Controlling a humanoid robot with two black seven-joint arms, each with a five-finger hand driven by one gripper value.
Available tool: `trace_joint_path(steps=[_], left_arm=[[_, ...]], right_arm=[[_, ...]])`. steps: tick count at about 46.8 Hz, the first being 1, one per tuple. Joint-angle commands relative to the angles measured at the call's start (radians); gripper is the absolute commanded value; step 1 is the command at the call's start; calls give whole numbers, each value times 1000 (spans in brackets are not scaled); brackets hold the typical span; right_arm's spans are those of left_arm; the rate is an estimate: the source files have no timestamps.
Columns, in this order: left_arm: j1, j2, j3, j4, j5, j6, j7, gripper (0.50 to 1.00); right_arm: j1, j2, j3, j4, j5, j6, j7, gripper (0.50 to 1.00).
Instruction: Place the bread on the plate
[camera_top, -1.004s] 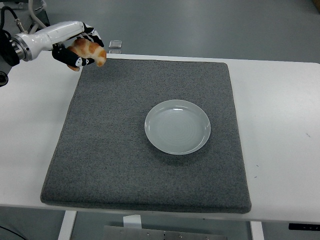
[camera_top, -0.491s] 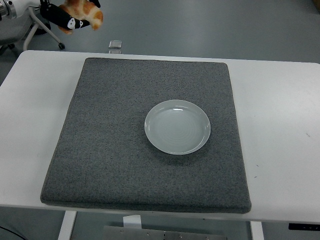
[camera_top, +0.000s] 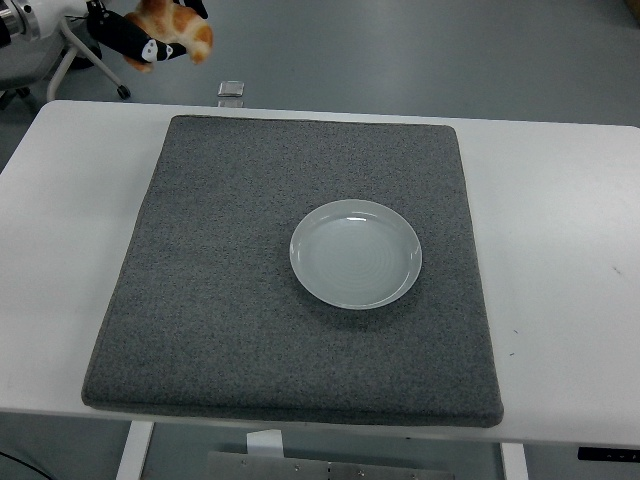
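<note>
The left robot hand (camera_top: 135, 42) is gripping the bread (camera_top: 172, 28) high beyond the surface's (camera_top: 560, 230) far-left corner, well apart from the empty plate (camera_top: 355, 253), evidently for carrying clearance.

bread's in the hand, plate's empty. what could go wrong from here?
1. The left hand holds the bread high at the picture's top left, past the table's far edge; a slip there would likely drop it to the floor, not the mat.
2. The plate sits loose and shallow; a high release could bounce the bread off it or nudge it.
</note>
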Motion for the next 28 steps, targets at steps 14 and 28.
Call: trace_joint_path(steps=[14,28], left_arm=[[-27,-287,2,4,16,1,9,500],[-30,-370,4,4,19,1,9,500]], right_arm=[[-1,0,0,0,0,0,0,930],[-1,0,0,0,0,0,0,930]])
